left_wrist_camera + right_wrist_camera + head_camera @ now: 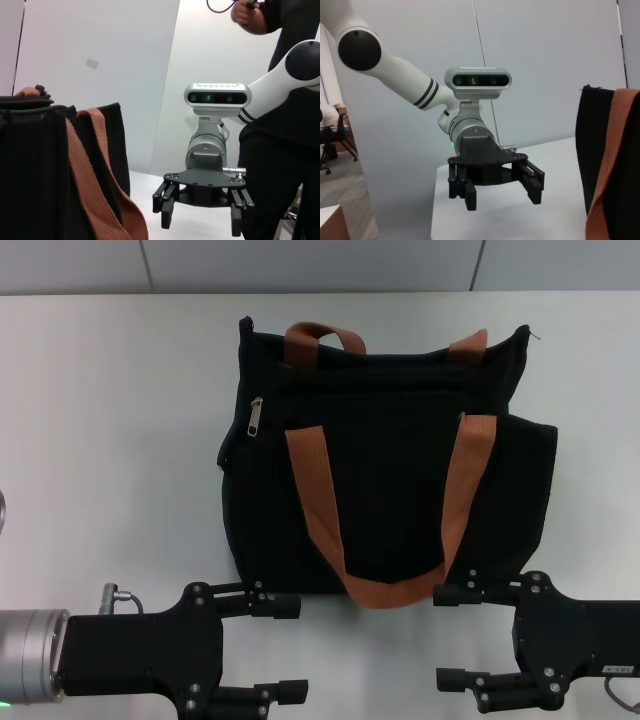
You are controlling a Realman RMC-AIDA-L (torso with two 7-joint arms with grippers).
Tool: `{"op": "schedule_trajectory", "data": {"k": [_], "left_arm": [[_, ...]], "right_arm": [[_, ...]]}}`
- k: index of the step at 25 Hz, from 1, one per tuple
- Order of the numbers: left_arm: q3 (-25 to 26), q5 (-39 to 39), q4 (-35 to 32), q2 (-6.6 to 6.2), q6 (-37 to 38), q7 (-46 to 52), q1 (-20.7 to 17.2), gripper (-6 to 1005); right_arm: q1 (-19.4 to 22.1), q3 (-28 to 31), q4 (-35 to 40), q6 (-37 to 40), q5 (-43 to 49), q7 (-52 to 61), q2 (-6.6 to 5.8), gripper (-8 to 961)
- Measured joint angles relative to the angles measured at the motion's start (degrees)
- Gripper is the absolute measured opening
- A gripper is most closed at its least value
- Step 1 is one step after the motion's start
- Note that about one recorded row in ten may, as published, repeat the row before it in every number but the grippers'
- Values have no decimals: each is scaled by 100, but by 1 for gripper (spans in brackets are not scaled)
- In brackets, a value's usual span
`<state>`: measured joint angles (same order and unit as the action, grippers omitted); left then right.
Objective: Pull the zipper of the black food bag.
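Note:
The black food bag (385,455) stands upright on the white table, with its two orange-brown webbing handles (318,502) on top. The zipper's silver pull tab (255,417) sits at the bag's upper left corner, at the left end of the zip track. My left gripper (287,649) is open and empty at the table's near edge, just below the bag's lower left corner. My right gripper (447,637) is open and empty below the bag's lower right corner. The two grippers face each other. The left wrist view shows the right gripper (201,214) and the bag (35,175). The right wrist view shows the left gripper (499,192) and the bag (596,155).
The white table (110,440) extends left and right of the bag. A wall runs behind the table's far edge. A person in black (285,165) stands beyond the right arm. Another person (330,125) sits far off.

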<state>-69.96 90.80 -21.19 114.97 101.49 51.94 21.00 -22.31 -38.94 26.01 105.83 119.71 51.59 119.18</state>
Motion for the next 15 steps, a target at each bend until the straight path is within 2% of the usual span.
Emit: {"op": "schedule_trajectory", "data": {"k": [15], "left_arm": [[48,-6,-11,1,30,0,0,717]], "right_arm": [[-1,2,-9,-28,0,0,0,782]]}}
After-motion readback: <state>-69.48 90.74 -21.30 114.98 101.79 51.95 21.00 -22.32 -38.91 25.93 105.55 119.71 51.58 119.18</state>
